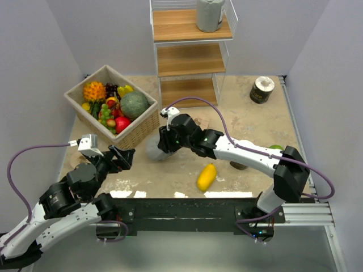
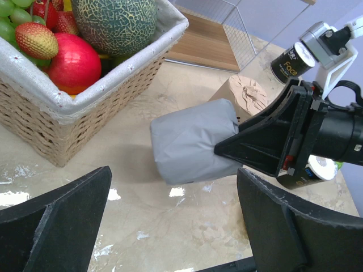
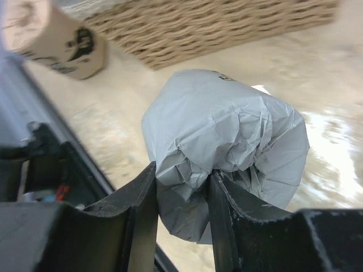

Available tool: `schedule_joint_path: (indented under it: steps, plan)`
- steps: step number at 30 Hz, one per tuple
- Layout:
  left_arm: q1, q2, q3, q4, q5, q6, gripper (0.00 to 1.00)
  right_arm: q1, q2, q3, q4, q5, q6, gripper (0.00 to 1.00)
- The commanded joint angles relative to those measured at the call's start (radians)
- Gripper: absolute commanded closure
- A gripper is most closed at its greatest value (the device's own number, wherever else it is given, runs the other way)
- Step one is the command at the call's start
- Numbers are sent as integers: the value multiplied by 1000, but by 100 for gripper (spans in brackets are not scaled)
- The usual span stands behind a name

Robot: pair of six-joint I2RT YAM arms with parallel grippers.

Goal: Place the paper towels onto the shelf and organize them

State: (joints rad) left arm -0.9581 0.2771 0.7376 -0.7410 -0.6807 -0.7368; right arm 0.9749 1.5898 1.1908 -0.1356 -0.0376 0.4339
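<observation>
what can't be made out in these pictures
- top view: held grey roll mostly hidden under the right claw
- top view: shelf and shelved grey roll cut off by the top edge
- right wrist: tan roll blurred and cut off, print unreadable

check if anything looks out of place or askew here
The mango lies loose on the table near the front edge, outside the basket. The grey roll is held tilted above the table beside the basket, its end crumpled where the right tool pinches it.
</observation>
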Motion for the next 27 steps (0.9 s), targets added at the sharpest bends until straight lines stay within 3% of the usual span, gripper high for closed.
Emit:
schedule_joint_path:
  steps: [1, 8, 13, 18, 21, 27]
  plan:
    - [-5, 16, 3, 48, -13, 8, 3, 74, 27, 149, -306, 284, -77, 65]
    - [-5, 36, 23, 35, 20, 31, 4, 163, 235, 406, -578, 507, -4, 63]
    - [-7, 128, 103, -7, 56, 83, 4, 168, 223, 467, -579, 464, 8, 43]
    - [-5, 333, 239, -122, 14, 111, 2, 169, 84, 397, -535, 390, 29, 28]
    - [-5, 427, 301, -161, 16, 132, 3, 168, -43, 319, -521, 386, 65, 27]
    - [-5, 545, 341, -51, 142, 260, 4, 168, -319, 134, -518, 500, 141, 27]
